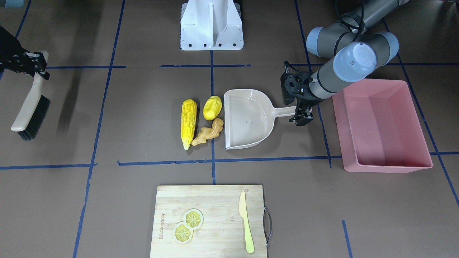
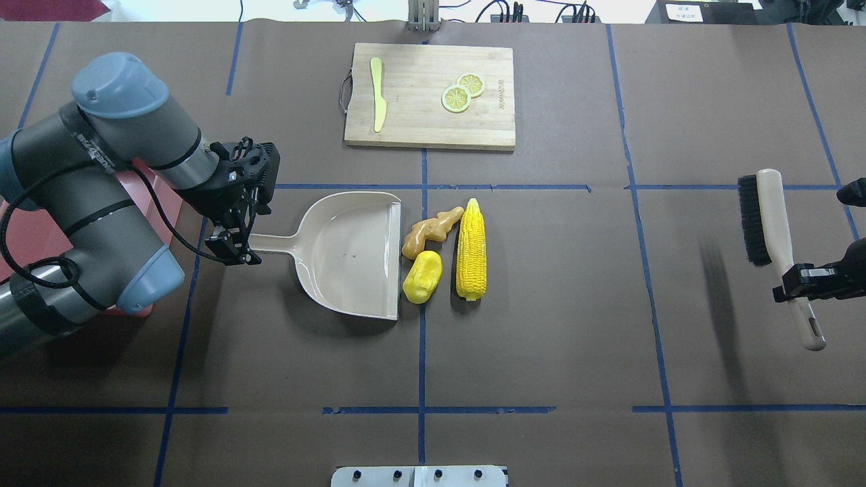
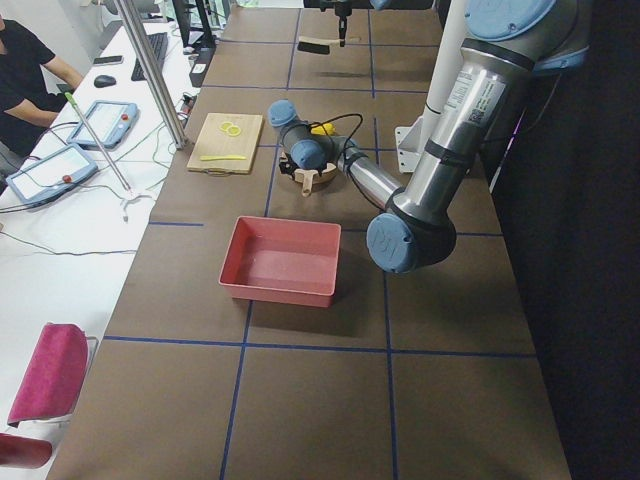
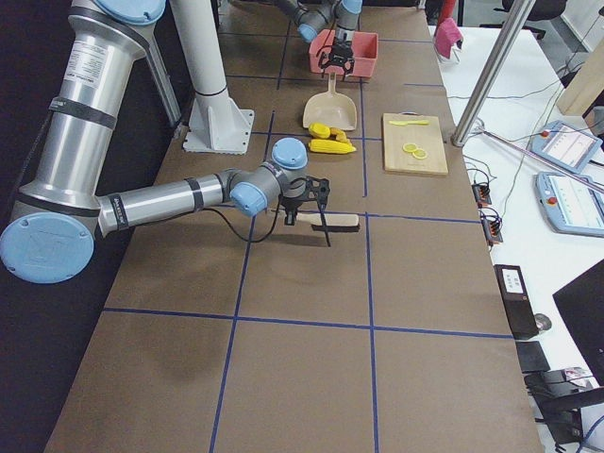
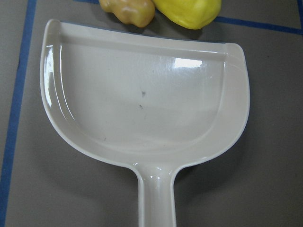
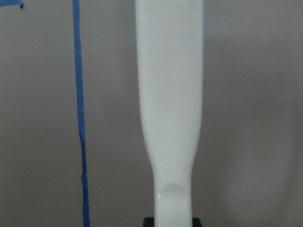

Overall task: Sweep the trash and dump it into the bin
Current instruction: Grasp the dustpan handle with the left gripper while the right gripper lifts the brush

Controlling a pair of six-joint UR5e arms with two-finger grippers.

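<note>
The trash lies mid-table at the mouth of the beige dustpan [image 2: 352,253]: a yellow corn cob [image 2: 471,250], a rounded yellow lump [image 2: 423,277] and a tan ginger root [image 2: 429,230]. The dustpan lies flat and holds nothing. My left gripper [image 2: 237,251] is open above the end of the dustpan's handle. The pink bin [image 1: 383,125] stands just beyond that gripper, mostly hidden by my left arm in the overhead view. My right gripper [image 2: 798,283] is shut on the handle of a black-bristled brush [image 2: 771,216], held above the table far to the right of the trash.
A wooden cutting board [image 2: 429,95] at the table's far side carries two lemon slices [image 2: 463,91] and a pale yellow-green knife [image 2: 377,101]. The robot's white base [image 1: 211,25] stands at the near side. Blue tape lines cross the brown table.
</note>
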